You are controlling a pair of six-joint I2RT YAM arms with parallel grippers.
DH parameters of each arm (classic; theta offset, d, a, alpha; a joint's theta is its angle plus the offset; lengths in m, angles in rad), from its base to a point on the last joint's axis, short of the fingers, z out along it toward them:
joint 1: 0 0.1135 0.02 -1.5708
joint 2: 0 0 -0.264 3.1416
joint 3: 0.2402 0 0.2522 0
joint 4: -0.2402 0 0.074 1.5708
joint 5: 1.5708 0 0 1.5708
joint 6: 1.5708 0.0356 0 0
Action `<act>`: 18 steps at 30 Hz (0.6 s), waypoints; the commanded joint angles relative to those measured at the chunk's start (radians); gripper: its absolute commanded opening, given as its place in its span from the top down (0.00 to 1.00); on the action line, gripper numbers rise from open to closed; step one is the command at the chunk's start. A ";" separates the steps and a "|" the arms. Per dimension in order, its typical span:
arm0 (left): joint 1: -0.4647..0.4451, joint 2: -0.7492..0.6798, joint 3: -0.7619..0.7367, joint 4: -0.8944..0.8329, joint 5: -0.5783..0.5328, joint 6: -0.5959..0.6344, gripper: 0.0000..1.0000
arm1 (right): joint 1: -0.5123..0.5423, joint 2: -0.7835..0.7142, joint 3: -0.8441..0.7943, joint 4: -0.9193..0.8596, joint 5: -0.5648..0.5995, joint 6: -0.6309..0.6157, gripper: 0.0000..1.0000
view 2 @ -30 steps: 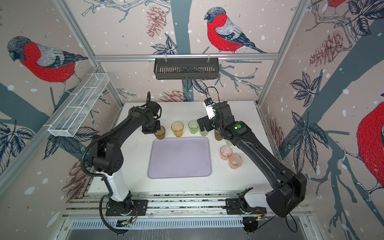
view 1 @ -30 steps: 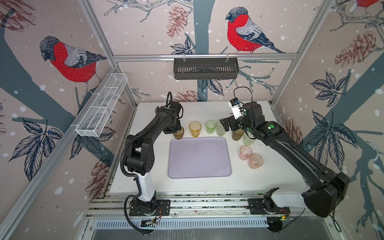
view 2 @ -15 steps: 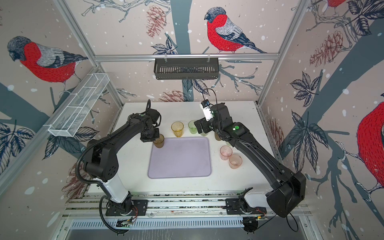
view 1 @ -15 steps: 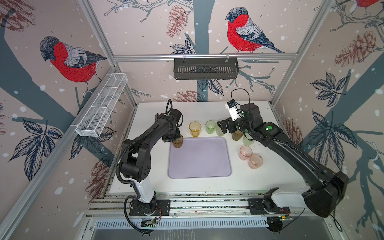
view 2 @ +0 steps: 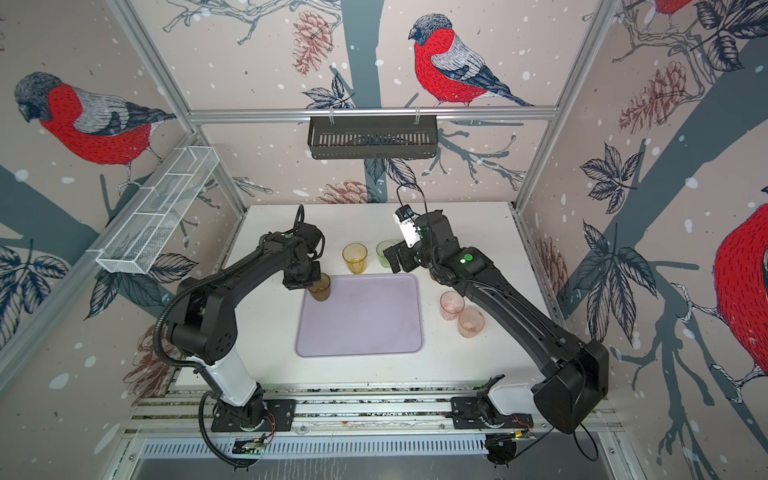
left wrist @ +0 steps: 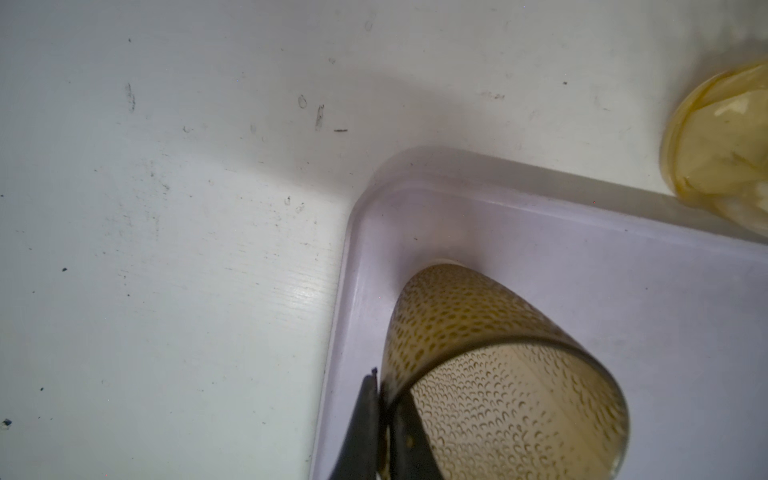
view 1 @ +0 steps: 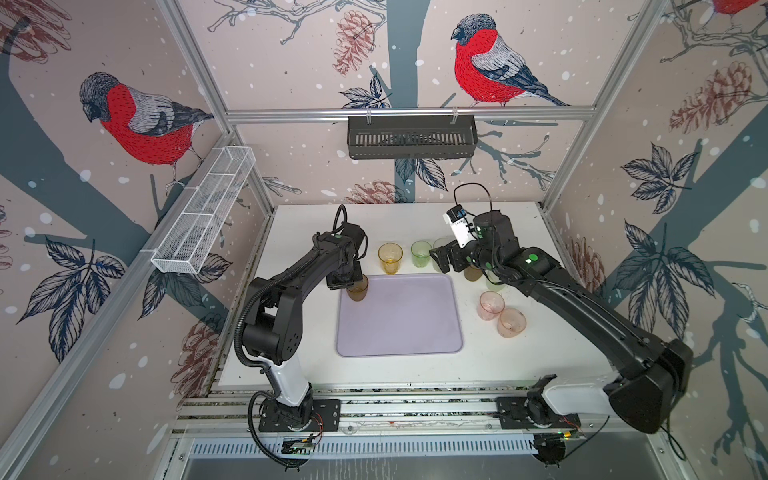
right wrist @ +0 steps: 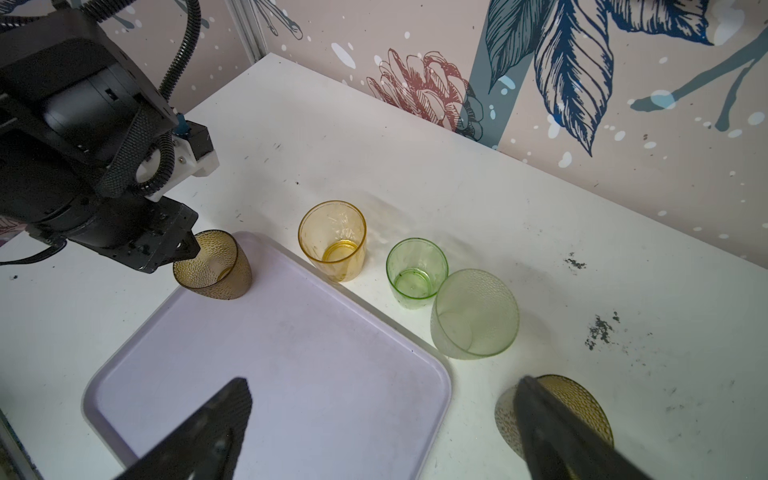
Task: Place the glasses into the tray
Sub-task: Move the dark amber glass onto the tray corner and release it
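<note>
My left gripper [left wrist: 380,388] is shut on the rim of a dimpled brown glass [left wrist: 478,353], one finger inside and one outside. The glass [view 1: 357,291] [right wrist: 214,270] leans, with its base down in the far left corner of the lilac tray [view 1: 399,324] [view 2: 361,320]. My right gripper [right wrist: 384,390] hangs open and empty over the tray's far right corner [right wrist: 432,365]. Beside its finger stands a second brown glass [right wrist: 582,399]. Behind the tray stand an amber glass [right wrist: 332,241], a small green glass [right wrist: 417,268] and a pale green glass [right wrist: 473,316].
Two pink glasses [view 1: 491,305] [view 1: 512,322] stand on the white table [view 1: 519,232] right of the tray, with another pale green glass [view 1: 494,284] half hidden under my right arm. A black basket [view 1: 411,137] and a white mesh basket [view 1: 203,216] hang on the walls.
My left gripper has carried the brown glass from beside the amber glass toward the front and down into the tray's far left corner. My right gripper has drifted slightly left, still open.
</note>
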 commanded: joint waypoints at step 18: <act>-0.004 -0.004 -0.010 0.018 -0.017 -0.027 0.90 | 0.013 -0.006 -0.001 0.030 0.019 -0.019 0.01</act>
